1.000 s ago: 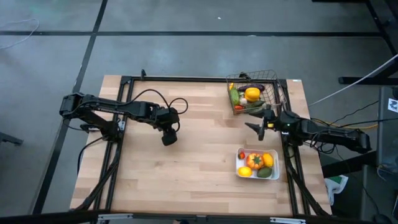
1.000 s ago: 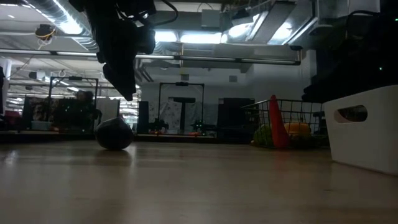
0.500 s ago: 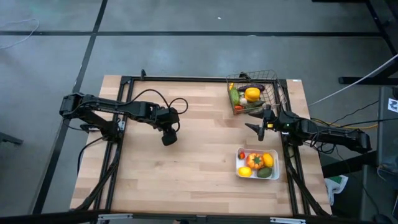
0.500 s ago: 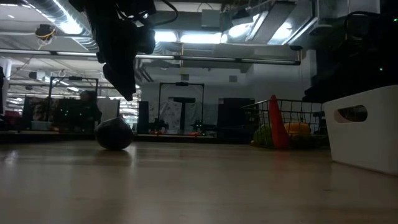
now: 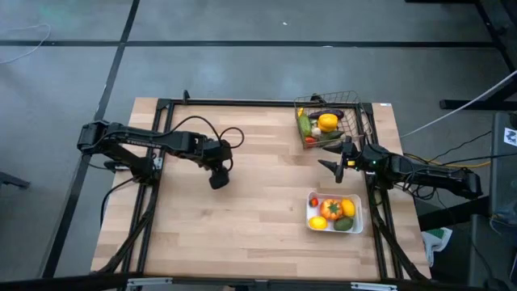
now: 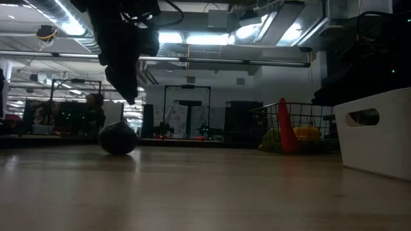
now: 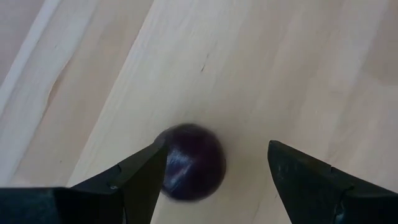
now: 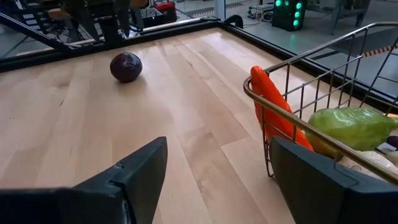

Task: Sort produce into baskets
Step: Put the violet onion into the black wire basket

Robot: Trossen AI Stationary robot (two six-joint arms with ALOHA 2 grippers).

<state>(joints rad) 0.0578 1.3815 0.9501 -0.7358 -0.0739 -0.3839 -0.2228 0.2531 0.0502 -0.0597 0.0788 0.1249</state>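
Eggplant (image 7: 189,163), round, glossy dark purple, lies untouched below the left gripper's (image 7: 214,171) released jaws.

Wire basket (image 5: 353,103) and white tray (image 5: 356,218) both hold produce (image 5: 327,122)

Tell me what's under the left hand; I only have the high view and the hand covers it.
Observer: A dark purple round piece of produce lies on the table, straight below the left hand, whose fingers stand open on either side of it.
Operator: Touching it?
Observer: No. The low view shows the left hand hanging clear above the purple piece, which rests on the wood.
Operator: What's the orange thing sticking up in the wire basket?
Observer: In the right wrist view it is a carrot leaning against the wire basket rim, beside a green vegetable.
Operator: Right hand?
Observer: The right hand is open and empty, beside the wire basket.
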